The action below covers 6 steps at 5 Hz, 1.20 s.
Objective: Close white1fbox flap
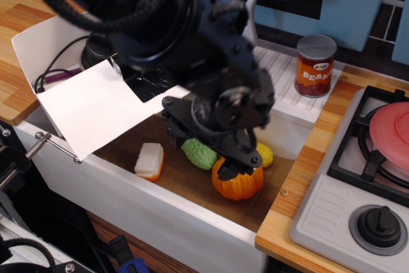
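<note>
The white box (35, 46) lies open at the left on the wooden counter, with black gear and cables (148, 81) inside; its print does not show. Its broad white flap (96, 110) hangs forward and down over the sink's left end. My black arm fills the middle of the view and is blurred. My gripper (201, 153) is low in the sink, right of the flap's edge and just above the toy vegetables. Its fingers stand apart with nothing between them.
The white sink (147, 212) holds a green gourd (195, 155), a corn cob (264, 154), an orange pumpkin (241, 185) and a white-orange piece (149, 161). A bean can (316, 65) stands on the drainboard. A stove (358, 209) with a pink lid (391, 129) is at the right.
</note>
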Tool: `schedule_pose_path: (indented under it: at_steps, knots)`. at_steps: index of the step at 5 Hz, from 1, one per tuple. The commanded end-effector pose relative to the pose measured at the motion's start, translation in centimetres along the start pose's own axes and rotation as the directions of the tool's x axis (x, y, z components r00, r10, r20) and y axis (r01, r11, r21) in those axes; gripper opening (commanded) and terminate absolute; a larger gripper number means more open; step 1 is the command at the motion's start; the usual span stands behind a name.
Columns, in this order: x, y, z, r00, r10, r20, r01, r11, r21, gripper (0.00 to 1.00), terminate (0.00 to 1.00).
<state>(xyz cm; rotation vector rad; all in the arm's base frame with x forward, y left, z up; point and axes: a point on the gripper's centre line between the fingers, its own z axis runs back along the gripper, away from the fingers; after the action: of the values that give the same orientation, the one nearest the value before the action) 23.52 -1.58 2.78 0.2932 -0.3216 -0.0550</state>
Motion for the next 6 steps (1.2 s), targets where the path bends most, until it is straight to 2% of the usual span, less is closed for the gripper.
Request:
schedule_pose_path:
  at_steps: [1,2,3,4,5,6]
  knots:
    - [0.5,1.6,-1.7,0.993,-0.060,0.103,0.054,0.997,0.055,1.00,0.00]
    - [1.0,2.5,-1.6,0.979,-0.158,0.133,0.133,0.975,0.176,1.00,0.00]
    - [1.5,3.3,-1.4,0.958,-0.241,0.154,0.198,0.948,0.249,1.00,0.00]
    - [2.3,4.3,0.3,0.950,-0.290,0.115,0.251,0.930,0.270,1.00,0.00]
    - [2.8,6.0,1.9,0.943,-0.327,0.068,0.298,0.917,0.265,1.00,0.00]
    - [3.8,8.0,4.7,0.926,-0.377,-0.013,0.368,0.894,0.256,1.00,0.00]
